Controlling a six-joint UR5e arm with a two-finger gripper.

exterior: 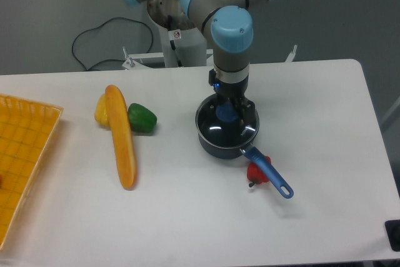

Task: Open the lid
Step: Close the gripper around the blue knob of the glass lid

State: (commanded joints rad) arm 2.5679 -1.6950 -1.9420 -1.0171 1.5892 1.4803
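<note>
The clear glass lid (220, 130) with a thin metal rim lies on the dark blue saucepan (215, 148) at the table's middle. Its blue central knob (226, 114) sits between my gripper's fingers. My gripper (229, 114) points straight down over the pan's centre, with its jaws around the knob; they look closed on it. The pan's blue handle (269, 172) points toward the front right.
A red pepper (257, 173) lies under the pan's handle. A long baguette (120, 136), a yellow pepper (101, 109) and a green pepper (142, 118) lie to the left. An orange basket (25, 154) stands at the left edge.
</note>
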